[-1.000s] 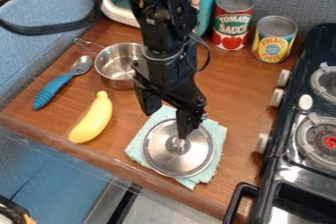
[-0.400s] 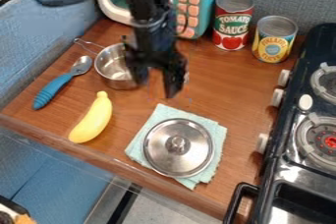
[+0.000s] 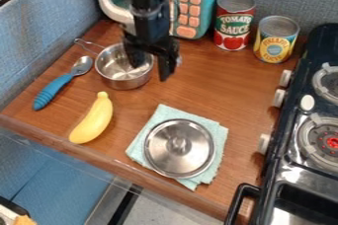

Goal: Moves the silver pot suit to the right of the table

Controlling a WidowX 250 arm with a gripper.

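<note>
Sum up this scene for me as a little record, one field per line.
Surface: brown wooden counter
Pincer: open, hanging by the pot's right side
Silver pot: upright, uncovered
Lid: knob up, on a pale green cloth
Left side: blue-handled spoon, banana
Back: two cans, red and yellow
Right side: stove
</note>
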